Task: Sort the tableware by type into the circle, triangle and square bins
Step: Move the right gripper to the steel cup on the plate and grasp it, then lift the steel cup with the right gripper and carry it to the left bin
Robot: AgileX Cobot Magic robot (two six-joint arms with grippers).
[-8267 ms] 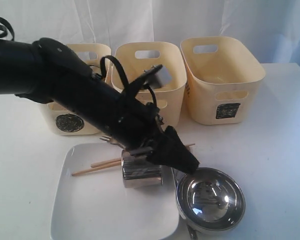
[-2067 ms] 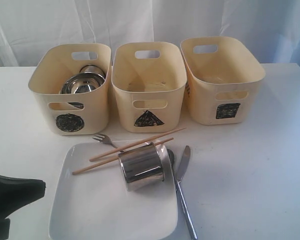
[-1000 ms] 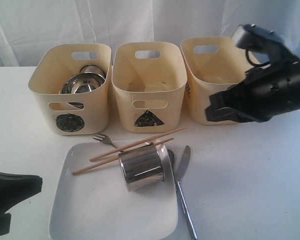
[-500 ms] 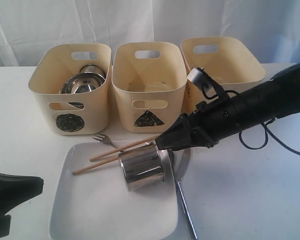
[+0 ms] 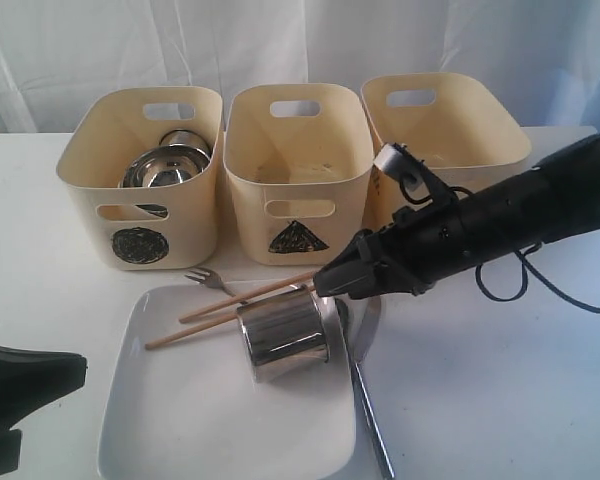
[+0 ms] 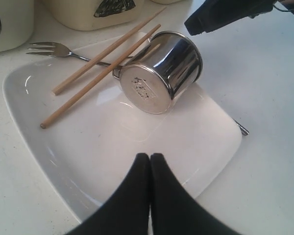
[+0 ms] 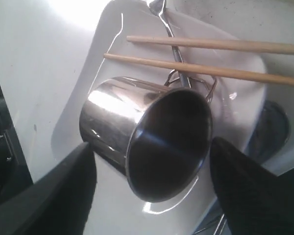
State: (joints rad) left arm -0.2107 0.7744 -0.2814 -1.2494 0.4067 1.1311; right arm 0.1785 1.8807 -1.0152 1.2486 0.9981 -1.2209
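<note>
A steel mug (image 5: 283,333) lies on its side on the white square plate (image 5: 180,420), its mouth toward my right gripper (image 5: 330,284). That gripper is open, its fingers (image 7: 63,188) on either side of the mug's rim (image 7: 169,142) and apart from it. Two chopsticks (image 5: 248,300) lie across the plate's far edge, over a fork (image 5: 206,279). A knife (image 5: 368,400) and a spoon (image 5: 342,314) lie beside the plate. My left gripper (image 6: 150,159) is shut and empty at the plate's near edge. The white ceramic bowl is out of view.
Behind the plate stand the circle bin (image 5: 140,245), the triangle bin (image 5: 298,238) and the square bin (image 5: 455,220). A steel bowl (image 5: 163,168) and a second mug (image 5: 186,140) sit in the circle bin. My right arm (image 5: 500,225) crosses in front of the square bin.
The steel bowl has gone from the table into the circle bin and my left arm has drawn back to the near left. My right arm has come in from the right down to the mug.
</note>
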